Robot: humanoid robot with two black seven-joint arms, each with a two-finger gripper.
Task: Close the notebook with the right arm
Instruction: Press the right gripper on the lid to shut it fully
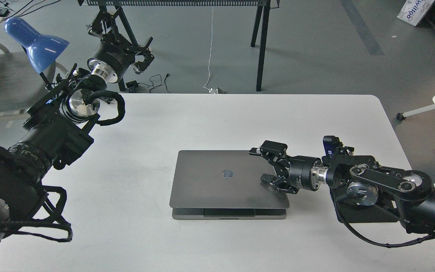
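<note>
The notebook [227,181] is seen at the centre of the white desk [210,121], lid lowered almost flat, apple logo up; a narrow strip of the base shows below the lid's near edge. The right arm [383,185] is extended low from the right. The right gripper [263,164] is positioned over the lid's right edge, its fingers [257,151] spread apart, nothing pinched. The left gripper [142,56] is held high beyond the desk's far-left corner, near a blue lamp [36,41]; its finger state cannot be told.
</note>
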